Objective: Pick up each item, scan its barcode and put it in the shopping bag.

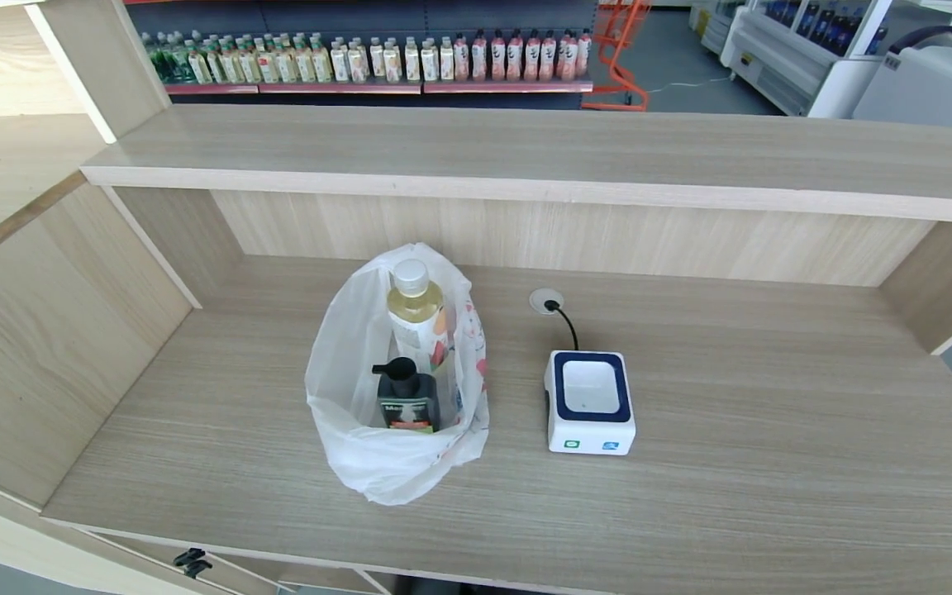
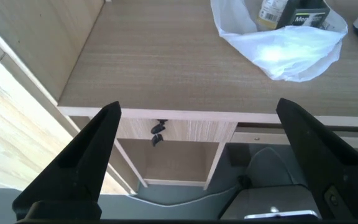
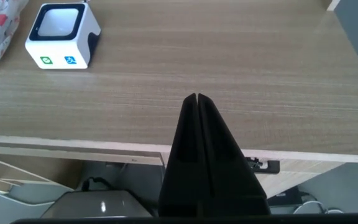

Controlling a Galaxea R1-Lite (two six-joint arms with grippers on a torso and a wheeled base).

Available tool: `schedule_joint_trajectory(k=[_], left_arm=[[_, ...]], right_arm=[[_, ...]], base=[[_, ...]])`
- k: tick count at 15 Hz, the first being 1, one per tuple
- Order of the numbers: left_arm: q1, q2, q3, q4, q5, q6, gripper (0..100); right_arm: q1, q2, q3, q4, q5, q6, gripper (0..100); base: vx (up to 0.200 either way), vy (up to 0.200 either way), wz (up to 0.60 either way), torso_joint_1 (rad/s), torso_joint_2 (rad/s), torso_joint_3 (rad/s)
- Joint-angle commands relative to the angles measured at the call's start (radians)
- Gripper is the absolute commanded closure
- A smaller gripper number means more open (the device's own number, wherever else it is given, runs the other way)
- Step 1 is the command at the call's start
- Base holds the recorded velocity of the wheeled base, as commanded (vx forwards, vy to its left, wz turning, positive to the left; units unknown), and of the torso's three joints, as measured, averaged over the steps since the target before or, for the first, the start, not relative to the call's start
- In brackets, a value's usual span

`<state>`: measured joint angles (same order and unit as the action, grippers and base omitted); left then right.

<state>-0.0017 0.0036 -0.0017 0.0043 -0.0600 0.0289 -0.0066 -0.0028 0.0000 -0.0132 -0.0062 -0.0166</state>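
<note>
A white plastic shopping bag (image 1: 377, 446) stands open on the wooden counter (image 1: 732, 430), left of centre. Inside it a bottle of pale yellow drink with a white cap (image 1: 415, 307) stands behind a black pump bottle (image 1: 406, 398). To the bag's right sits the white and dark blue barcode scanner (image 1: 590, 401), its black cable running back to a port in the counter. My left gripper (image 2: 197, 118) hangs open below and in front of the counter's front edge, with nothing between its fingers. My right gripper (image 3: 197, 99) is shut and empty, over the counter's front edge, right of the scanner (image 3: 61, 36).
A raised wooden ledge (image 1: 525, 157) and side walls enclose the counter on three sides. Under the front edge are drawers with black latches (image 1: 192, 562). Store shelves with drink bottles (image 1: 360, 58) and freezers stand far behind.
</note>
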Motion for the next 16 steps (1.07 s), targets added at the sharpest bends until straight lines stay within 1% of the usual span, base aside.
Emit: schedule_joint_trajectory(k=[1,16], left_arm=[[0.0,-0.001,0.0,0.0,0.0,-0.001,0],[0.0,-0.001,0.0,0.0,0.0,0.0,0]], right_arm=[[0.0,0.004,0.0,-0.001,0.0,0.0,100],[0.0,0.004,0.0,-0.001,0.0,0.004,100]], base=[[0.0,0.0,0.0,0.0,0.0,0.0],[0.0,0.0,0.0,0.0,0.0,0.0]])
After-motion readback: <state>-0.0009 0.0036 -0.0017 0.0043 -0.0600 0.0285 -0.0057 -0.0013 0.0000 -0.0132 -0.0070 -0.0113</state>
